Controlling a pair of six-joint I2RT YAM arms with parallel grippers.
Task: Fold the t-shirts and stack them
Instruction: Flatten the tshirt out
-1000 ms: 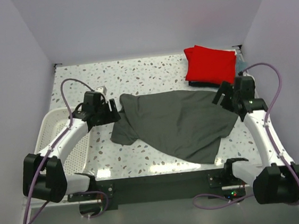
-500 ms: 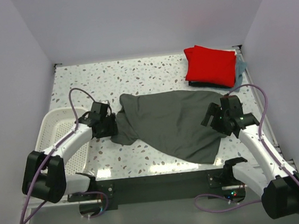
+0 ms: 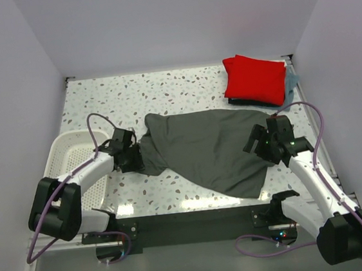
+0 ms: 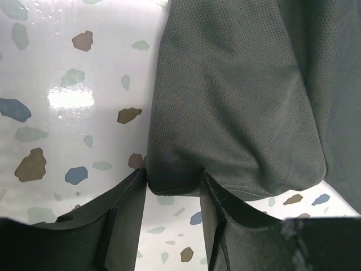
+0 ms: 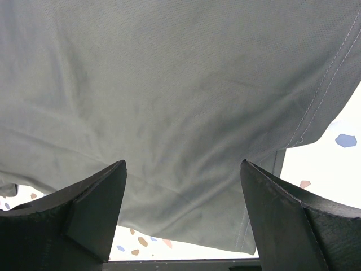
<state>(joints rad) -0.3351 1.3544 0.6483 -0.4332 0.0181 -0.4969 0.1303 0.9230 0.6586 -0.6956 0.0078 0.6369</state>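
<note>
A large dark grey t-shirt [image 3: 211, 148] lies unfolded across the middle of a glossy white table [image 3: 163, 89] flecked with brown, blue and grey chips. The cloth is a fine, matte mesh knit with soft creases. Its outline is a rough slanted sheet, narrowing to a bunched point at center left and dropping to a corner at lower center.

At that bunched left end, the left gripper [image 3: 138, 158] is low on the table. In its wrist view, 2 black, angular fingers [image 4: 121, 209] stand on either side of a rounded fold of the shirt's hem, and the fold fills the gap between them. The jaws are about halfway in. It cannot be told whether they have a firm pinch on the cloth.

At the right of the frame, the right gripper [image 3: 259, 141] sits over the shirt's right side, near a stitched hem. Its 2 broad black fingers are spread wide with only flat cloth beneath, and they hold nothing.

In the upper right corner of the table, well apart from both grippers, a bright red t-shirt [image 3: 255, 79] rests folded into a neat, puffy square. It lies atop a light blue-grey t-shirt [image 3: 292, 82], of which only an edge shows at the right.

A white perforated plastic basket [image 3: 60, 158] with rounded corners sits at the left edge, beside the left arm.
</note>
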